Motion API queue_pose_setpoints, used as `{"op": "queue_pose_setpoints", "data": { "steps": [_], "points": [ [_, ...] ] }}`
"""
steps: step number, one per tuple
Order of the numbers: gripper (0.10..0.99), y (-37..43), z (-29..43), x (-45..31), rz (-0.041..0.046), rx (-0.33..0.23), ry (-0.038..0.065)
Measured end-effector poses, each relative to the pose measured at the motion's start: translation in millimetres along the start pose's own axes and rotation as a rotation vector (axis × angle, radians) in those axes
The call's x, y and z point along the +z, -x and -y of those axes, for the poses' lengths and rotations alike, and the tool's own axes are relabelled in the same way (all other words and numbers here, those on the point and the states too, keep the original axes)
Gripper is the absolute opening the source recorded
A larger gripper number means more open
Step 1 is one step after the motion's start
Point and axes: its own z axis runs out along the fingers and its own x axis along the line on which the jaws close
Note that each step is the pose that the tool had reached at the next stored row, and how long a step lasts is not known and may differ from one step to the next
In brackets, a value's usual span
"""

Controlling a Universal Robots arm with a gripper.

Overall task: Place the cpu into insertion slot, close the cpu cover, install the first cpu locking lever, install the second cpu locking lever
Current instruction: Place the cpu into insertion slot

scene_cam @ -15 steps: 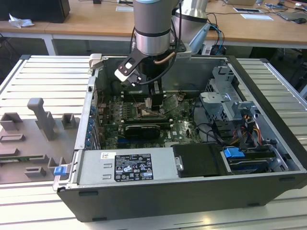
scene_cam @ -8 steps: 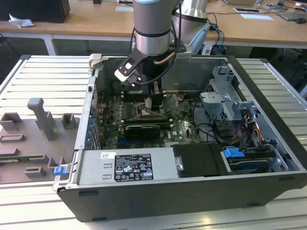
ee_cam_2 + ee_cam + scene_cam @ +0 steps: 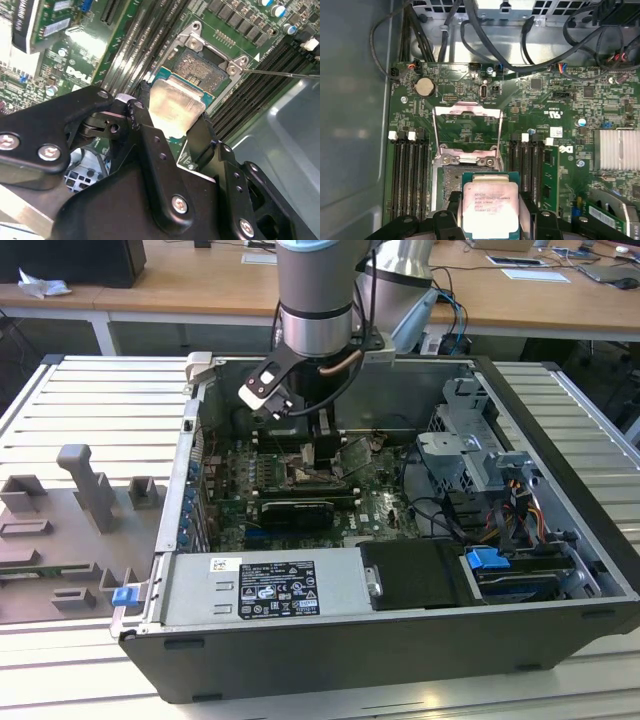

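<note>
Obs.: the cpu (image 3: 491,207) is clamped in the gripper (image 3: 490,214), jaws drawn in on two opposite edges. One black finger (image 3: 137,107) is set against each side, and the silvery lid is left bare between them.

Position: in both wrist views the chip (image 3: 172,105) is seen over the near part of the insertion slot (image 3: 202,70). The far part of the dark contact field is uncovered. Whether the chip touches the socket cannot be told.

The cpu cover (image 3: 467,108) is swung open and stands up from its hinge at the slot's far edge, leaving the slot (image 3: 451,182) open to the chip. A thin rod, probably a locking lever (image 3: 280,74), is seen running out from one socket corner. Memory slots (image 3: 410,175) flank the socket on the green motherboard (image 3: 555,100).

In the exterior view the arm (image 3: 315,300) is reached down into the opened computer case (image 3: 400,645).

Handling (judged):
- Light, stiff and flat; no flex expected under the jaws.
- The smooth metal lid is likely slippery, so the thin edges are the sound hold, as taken here.
- The underside contacts and socket pins are judged fragile, so level seating and little force are called for.
</note>
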Motion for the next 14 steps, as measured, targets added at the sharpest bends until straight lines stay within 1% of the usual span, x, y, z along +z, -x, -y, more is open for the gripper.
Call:
{"op": "queue_pose_setpoints", "data": {
  "steps": [4, 14],
  "points": [
    [0.537, -0.2, 3.4, 1.2, 0.0001, 0.0, 0.0],
    [0.537, -0.2, 5.2, 1.8, 0.0002, 0.002, 0.0]
  ]
}}
